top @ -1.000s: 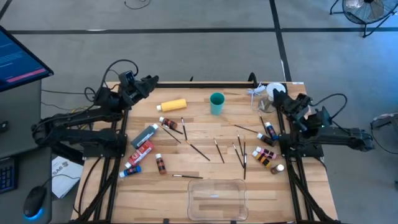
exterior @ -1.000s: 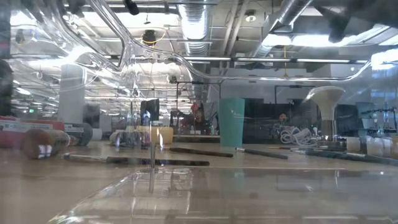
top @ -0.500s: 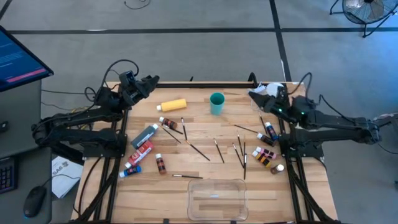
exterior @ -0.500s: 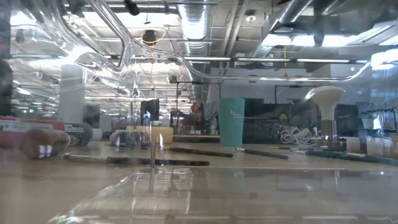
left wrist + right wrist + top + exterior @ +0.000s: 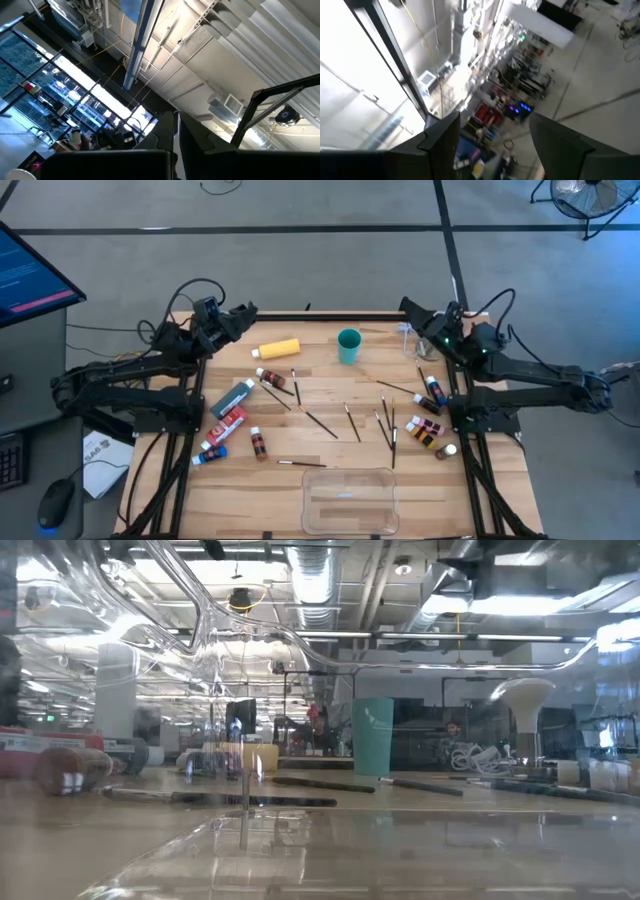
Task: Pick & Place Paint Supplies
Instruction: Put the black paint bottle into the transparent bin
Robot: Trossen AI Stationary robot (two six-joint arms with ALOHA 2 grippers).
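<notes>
The paint supplies lie spread on the wooden table. There is a yellow bottle (image 5: 277,349), a grey tube (image 5: 232,397), a red tube (image 5: 228,421), a blue tube (image 5: 212,453) and small brown bottles with white caps (image 5: 271,378) (image 5: 258,443). More bottles lie at the right (image 5: 428,430), and thin brushes (image 5: 350,420) lie in the middle. My left gripper (image 5: 245,312) is shut and empty at the far left corner; it also shows in the left wrist view (image 5: 175,137). My right gripper (image 5: 408,308) is open and empty above the far right part of the table; it also shows in the right wrist view (image 5: 492,140).
A teal cup (image 5: 348,345) stands upright at the far middle and also shows in the low view (image 5: 372,736). A clear plastic tray (image 5: 348,500) sits at the near edge. A white cable bundle (image 5: 408,330) lies at the far right corner.
My right arm has unfolded from the table's right edge. Its gripper has swung toward the table's left and far edge, and now stands over the far right corner. Nothing on the table has moved.
</notes>
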